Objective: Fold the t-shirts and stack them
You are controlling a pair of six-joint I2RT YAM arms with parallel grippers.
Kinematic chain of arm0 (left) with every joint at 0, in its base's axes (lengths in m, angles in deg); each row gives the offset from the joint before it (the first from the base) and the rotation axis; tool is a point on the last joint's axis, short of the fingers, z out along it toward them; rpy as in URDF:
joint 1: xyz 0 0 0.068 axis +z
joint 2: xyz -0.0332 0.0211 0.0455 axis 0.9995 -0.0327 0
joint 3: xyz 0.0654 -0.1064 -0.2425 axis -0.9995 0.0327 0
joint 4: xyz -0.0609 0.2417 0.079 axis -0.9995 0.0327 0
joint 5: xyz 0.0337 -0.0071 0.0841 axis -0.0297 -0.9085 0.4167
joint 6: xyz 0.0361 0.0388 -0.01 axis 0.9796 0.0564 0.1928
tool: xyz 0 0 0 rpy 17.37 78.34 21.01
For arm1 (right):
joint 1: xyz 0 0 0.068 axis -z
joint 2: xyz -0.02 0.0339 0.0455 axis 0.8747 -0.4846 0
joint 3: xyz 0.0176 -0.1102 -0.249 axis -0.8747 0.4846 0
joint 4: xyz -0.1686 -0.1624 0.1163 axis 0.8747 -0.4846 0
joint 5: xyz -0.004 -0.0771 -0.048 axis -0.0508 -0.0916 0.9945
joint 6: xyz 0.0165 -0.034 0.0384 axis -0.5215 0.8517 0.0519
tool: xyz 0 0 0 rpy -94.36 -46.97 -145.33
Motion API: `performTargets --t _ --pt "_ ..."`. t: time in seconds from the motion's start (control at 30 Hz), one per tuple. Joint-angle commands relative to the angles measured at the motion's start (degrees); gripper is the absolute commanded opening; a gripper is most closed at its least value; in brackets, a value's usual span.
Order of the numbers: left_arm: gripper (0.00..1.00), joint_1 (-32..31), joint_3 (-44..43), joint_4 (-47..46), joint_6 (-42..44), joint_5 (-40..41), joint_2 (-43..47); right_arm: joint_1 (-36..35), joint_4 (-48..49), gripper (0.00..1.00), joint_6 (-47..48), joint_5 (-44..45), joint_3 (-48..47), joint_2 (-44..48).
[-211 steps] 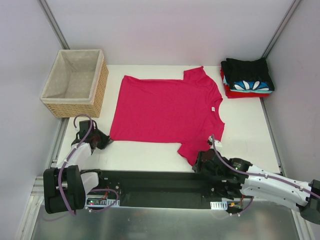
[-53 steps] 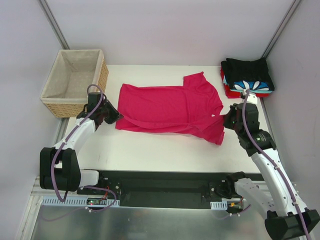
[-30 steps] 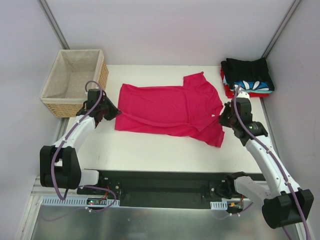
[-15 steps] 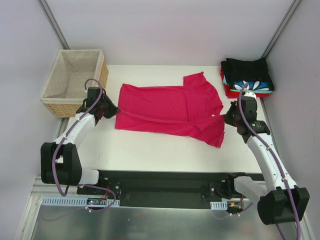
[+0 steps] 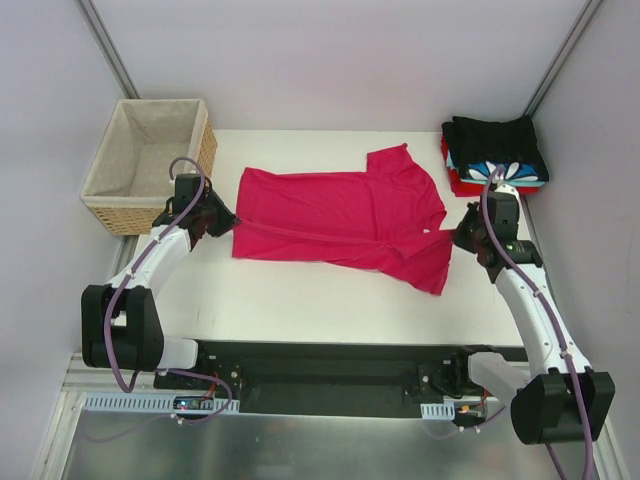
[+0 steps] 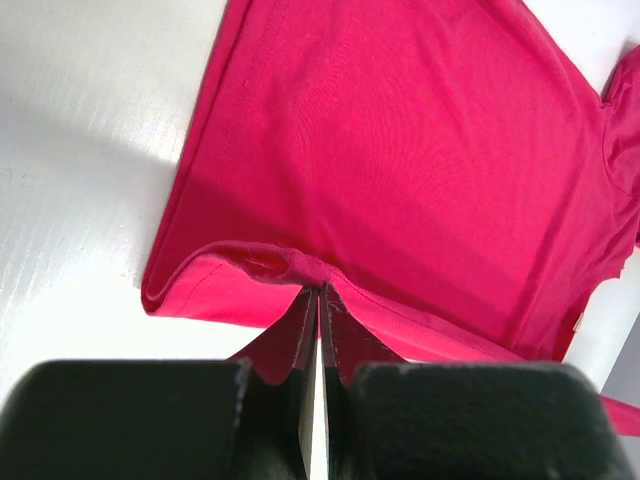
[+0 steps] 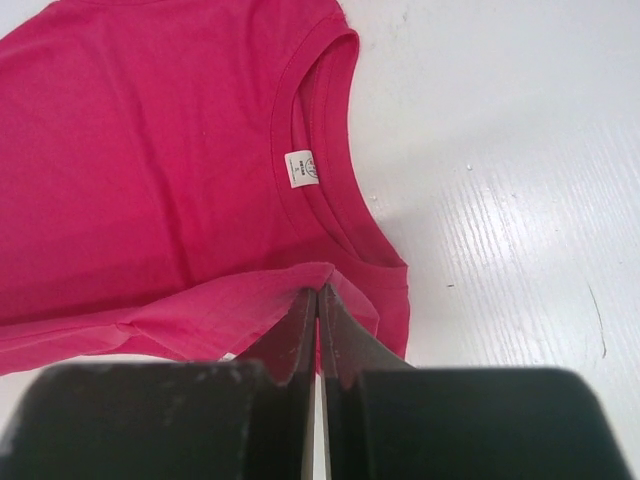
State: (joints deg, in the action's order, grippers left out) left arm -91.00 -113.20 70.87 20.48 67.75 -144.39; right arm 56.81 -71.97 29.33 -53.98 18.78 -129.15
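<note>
The crimson-pink t-shirt (image 5: 340, 215) lies across the middle of the table, its near part held up off the table between my grippers. My left gripper (image 5: 224, 222) is shut on the shirt's left edge; in the left wrist view its tips (image 6: 318, 292) pinch the doubled hem of the t-shirt (image 6: 420, 150). My right gripper (image 5: 458, 238) is shut on the right edge; in the right wrist view its tips (image 7: 320, 290) clamp a fold of the t-shirt (image 7: 150, 150) just below the collar and its white label (image 7: 301, 168). A stack of folded t-shirts (image 5: 495, 155), black on top, sits at the back right.
A wicker basket (image 5: 150, 165) with a beige lining stands at the back left, close behind my left arm. The white table (image 5: 300, 295) shows bare in front of the shirt. Grey walls close in both sides.
The near part of the shirt has been lifted off the table. Over the last second my right gripper has drawn its edge slightly to the right; the left has barely moved.
</note>
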Motion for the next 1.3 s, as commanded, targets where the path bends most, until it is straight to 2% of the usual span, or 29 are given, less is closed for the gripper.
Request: performTargets --t 0.0,0.57,1.27 --pt "0.0 0.7 -2.2 0.6 1.4 0.3 -0.3 0.5 2.2 0.0 -1.0 -1.8 -4.0 -3.0" --pt "0.0 1.4 -8.1 0.5 0.9 -1.0 -8.2 -2.2 4.6 0.0 0.2 -5.6 -11.8 -15.2" --pt "0.0 1.5 -8.8 0.6 1.8 -0.9 -9.3 -9.2 3.2 0.0 1.5 -5.8 -28.2 -31.8"
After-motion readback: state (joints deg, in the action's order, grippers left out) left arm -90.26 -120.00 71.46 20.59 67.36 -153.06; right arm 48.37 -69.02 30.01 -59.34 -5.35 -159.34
